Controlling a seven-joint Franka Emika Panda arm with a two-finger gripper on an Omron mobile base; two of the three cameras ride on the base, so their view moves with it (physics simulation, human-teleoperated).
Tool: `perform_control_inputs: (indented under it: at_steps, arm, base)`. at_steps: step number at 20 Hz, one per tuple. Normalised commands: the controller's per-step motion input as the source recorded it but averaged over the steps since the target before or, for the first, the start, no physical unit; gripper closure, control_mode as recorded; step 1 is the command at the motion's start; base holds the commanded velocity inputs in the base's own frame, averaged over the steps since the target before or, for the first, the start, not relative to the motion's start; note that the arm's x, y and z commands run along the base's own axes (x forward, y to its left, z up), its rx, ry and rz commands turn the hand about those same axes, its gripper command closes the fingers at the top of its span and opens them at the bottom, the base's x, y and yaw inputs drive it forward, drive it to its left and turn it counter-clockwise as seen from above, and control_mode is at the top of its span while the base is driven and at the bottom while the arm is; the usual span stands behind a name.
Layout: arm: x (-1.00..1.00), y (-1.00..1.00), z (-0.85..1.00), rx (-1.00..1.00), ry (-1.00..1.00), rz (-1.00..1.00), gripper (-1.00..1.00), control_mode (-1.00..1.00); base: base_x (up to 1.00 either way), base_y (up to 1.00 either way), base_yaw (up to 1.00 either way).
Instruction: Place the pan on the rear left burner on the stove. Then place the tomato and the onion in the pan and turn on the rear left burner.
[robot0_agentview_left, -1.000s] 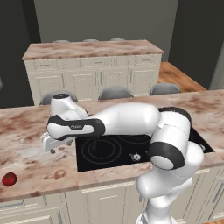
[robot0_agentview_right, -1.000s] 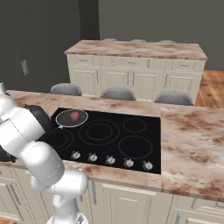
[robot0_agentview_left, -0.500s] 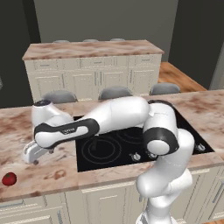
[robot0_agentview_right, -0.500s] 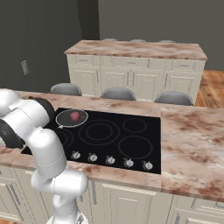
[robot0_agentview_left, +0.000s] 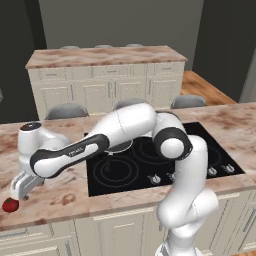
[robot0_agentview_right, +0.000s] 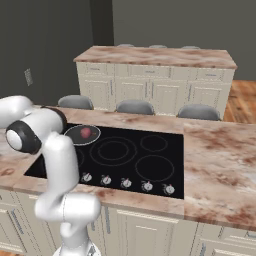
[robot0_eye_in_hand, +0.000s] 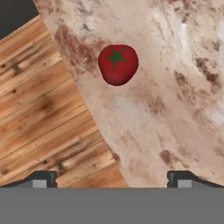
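Tomato (robot0_eye_in_hand: 117, 64) lies on the marble counter (robot0_eye_in_hand: 175, 87), ahead of the gripper (robot0_eye_in_hand: 113, 178) and slightly toward its right finger, close to the counter edge with wood floor (robot0_eye_in_hand: 39, 109) beyond. Jaws spread wide, nothing held. I judge the step is the tomato pick: I should centre it between the fingertips before descending, then close gently (round, glossy, likely to roll off the edge). Pan (robot0_agentview_right: 82, 133) sits on the stove (robot0_agentview_right: 150, 165) at the rear left ring, onion (robot0_agentview_right: 85, 132) inside, well apart from the gripper.
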Motion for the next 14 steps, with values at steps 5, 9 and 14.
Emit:
perform_control_inputs:
  at_steps: [5,9,14]
  arm:
    - [0.00,0.35,-0.17,-0.01,0.00,0.08,-1.00,-1.00]
    - [0.00,0.32,-0.41,-0.07,0.00,0.03,-1.00,-1.00]
    - [0.01,0.17,-0.36,-0.04,0.00,0.01,-1.00,-1.00]
  base:
    - [0.00,0.00,0.00]
    - [0.00,0.00,0.00]
    - [0.00,0.00,0.00]
